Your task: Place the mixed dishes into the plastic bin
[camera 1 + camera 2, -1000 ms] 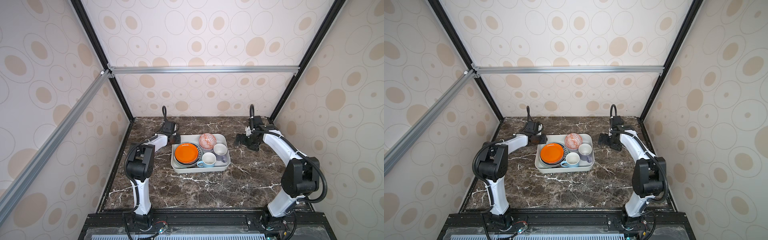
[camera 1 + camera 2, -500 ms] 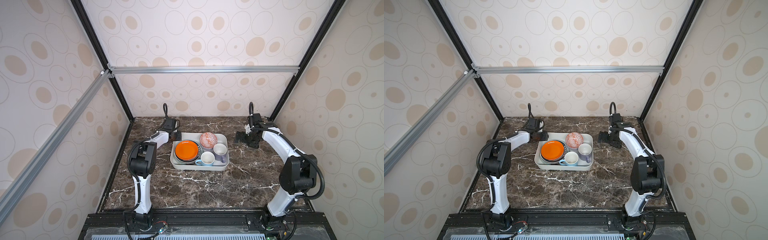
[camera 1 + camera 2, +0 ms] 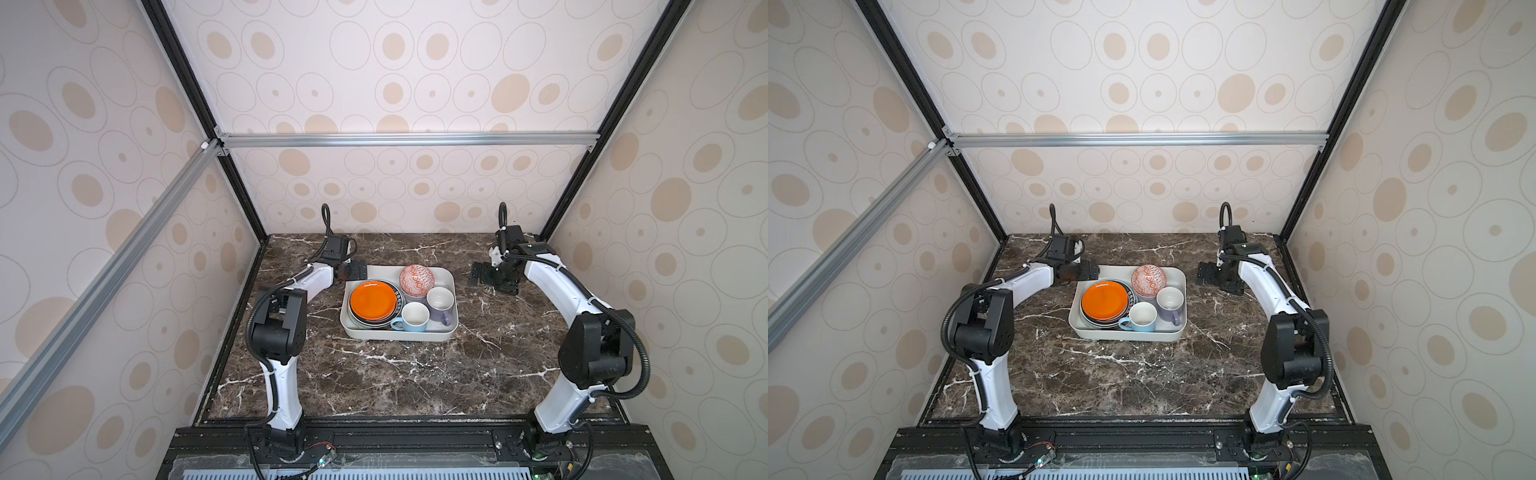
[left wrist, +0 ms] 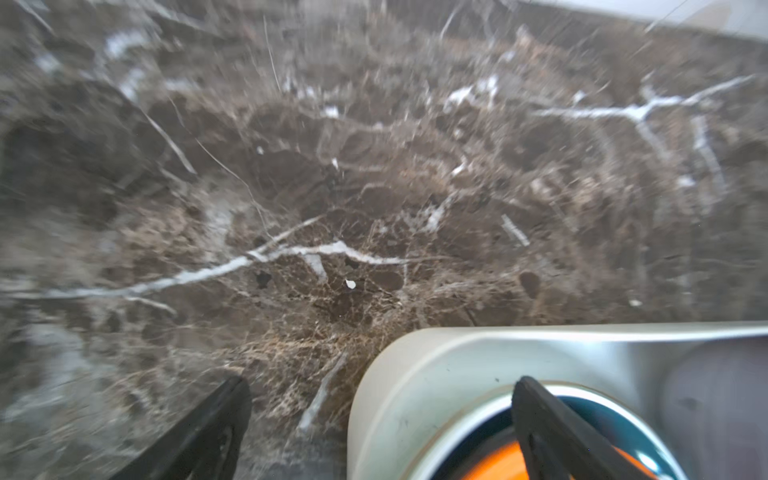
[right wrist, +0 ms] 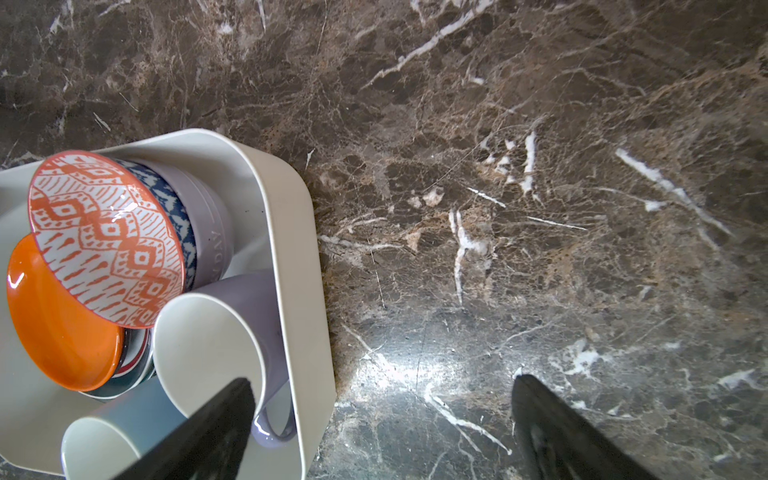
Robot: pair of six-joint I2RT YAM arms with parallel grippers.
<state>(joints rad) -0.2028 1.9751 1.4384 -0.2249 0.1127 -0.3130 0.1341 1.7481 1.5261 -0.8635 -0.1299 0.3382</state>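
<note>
Left wrist view showed the left gripper, wide and empty, astride the far-left corner wall of the white plastic bin, the orange-topped plate stack just inside, while the equally wide right gripper stood well apart to the right.

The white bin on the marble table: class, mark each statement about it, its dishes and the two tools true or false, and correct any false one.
1. The orange plate tops a stack of plates in the bin. True.
2. The light blue mug stands outside the bin. False: it stands inside, beside the lavender mug.
3. The right tool is open, empty and apart from the bin. True.
4. The left tool grips the orange plate. False: its jaws stand open at the bin's far left corner, holding nothing.
5. The red-patterned bowl lies at the bin's near side. False: it lies at the far side, behind the lavender mug.
</note>
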